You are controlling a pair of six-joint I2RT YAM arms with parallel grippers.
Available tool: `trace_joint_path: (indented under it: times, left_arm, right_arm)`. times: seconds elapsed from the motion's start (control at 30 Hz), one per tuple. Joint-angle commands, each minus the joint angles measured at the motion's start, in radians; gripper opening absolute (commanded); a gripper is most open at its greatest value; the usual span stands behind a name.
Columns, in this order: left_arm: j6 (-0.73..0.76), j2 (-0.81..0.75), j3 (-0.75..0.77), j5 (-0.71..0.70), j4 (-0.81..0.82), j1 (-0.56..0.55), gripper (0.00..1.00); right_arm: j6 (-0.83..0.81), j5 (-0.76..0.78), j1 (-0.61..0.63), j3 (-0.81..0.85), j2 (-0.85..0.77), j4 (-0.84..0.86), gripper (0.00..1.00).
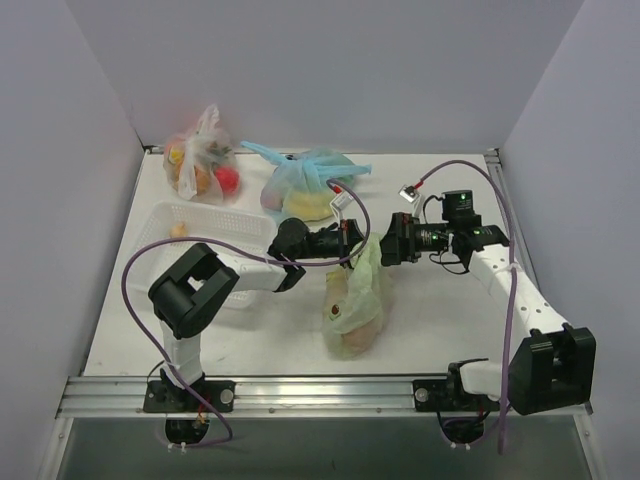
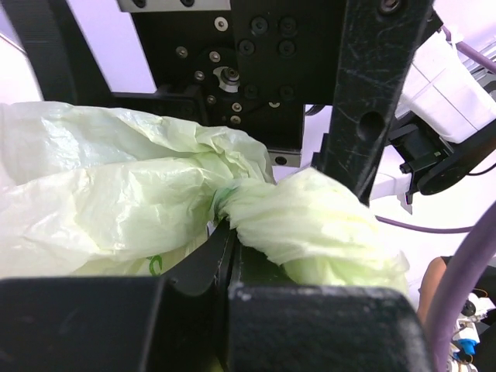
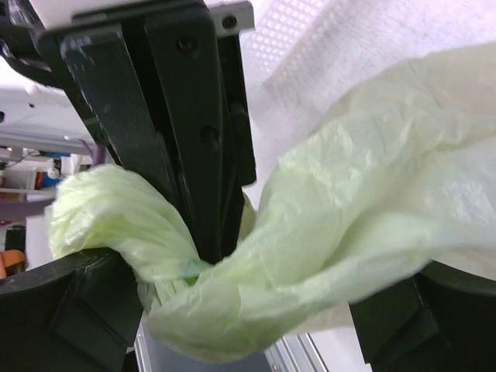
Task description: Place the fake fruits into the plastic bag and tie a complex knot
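The pale green plastic bag (image 1: 352,300) lies at the table's middle, its top drawn up between my two grippers. Dim brownish fake fruits (image 1: 338,310) show through its lower part. My left gripper (image 1: 352,240) is shut on a twisted strip of the bag's top (image 2: 256,209); its jaws meet at the pinch in the left wrist view (image 2: 230,232). My right gripper (image 1: 392,243) is open, its fingers (image 3: 77,310) wide apart on either side of the bunched green plastic (image 3: 310,232). A small orange fruit (image 1: 178,231) lies in the white basket.
A white perforated basket (image 1: 225,228) stands at the left under my left arm. A light blue knotted bag (image 1: 310,185) and a clear bag of orange and red fruit (image 1: 203,165) sit at the back. A metal rail (image 1: 320,392) runs along the front edge.
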Motion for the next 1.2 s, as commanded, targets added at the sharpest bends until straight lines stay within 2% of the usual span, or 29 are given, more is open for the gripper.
trace_joint_path:
  times: [0.0,0.27,0.43,0.5,0.67,0.83,0.9,1.03,1.07,1.17]
  left_arm:
    - [0.007,-0.029,-0.005,0.014,0.087,-0.005,0.0]
    - [0.005,-0.031,-0.004,0.024,0.084,-0.005,0.0]
    - [0.004,-0.028,0.001,0.023,0.084,-0.011,0.0]
    - [0.002,-0.025,0.005,0.027,0.092,-0.019,0.0]
    - [-0.013,0.009,0.028,0.035,0.122,-0.048,0.0]
    - [-0.013,0.018,0.028,0.032,0.129,-0.047,0.0]
    - [-0.011,0.018,0.019,0.031,0.13,-0.044,0.0]
    - [-0.008,0.014,0.01,0.027,0.119,-0.016,0.0]
    - [-0.008,0.011,0.01,0.029,0.116,-0.013,0.0]
    - [-0.008,0.008,0.005,0.03,0.116,-0.002,0.0]
  right_arm:
    - [-0.173,0.004,-0.029,0.043,-0.045,-0.221,1.0]
    - [-0.212,-0.019,-0.095,0.078,-0.048,-0.356,1.0]
    - [-0.21,-0.023,-0.096,0.078,-0.067,-0.372,1.0]
    - [-0.2,-0.025,-0.092,0.086,-0.062,-0.366,0.96]
    - [-0.086,-0.029,-0.043,0.13,0.007,-0.26,0.87]
    - [0.013,-0.008,0.012,0.109,0.015,-0.128,0.84]
    - [0.081,0.009,0.026,0.101,0.021,-0.025,0.84]
    - [0.064,0.024,0.04,0.106,0.033,0.013,0.91]
    - [0.037,0.021,0.035,0.109,0.035,-0.023,0.96]
    - [-0.104,0.014,0.023,0.138,0.042,-0.175,1.0]
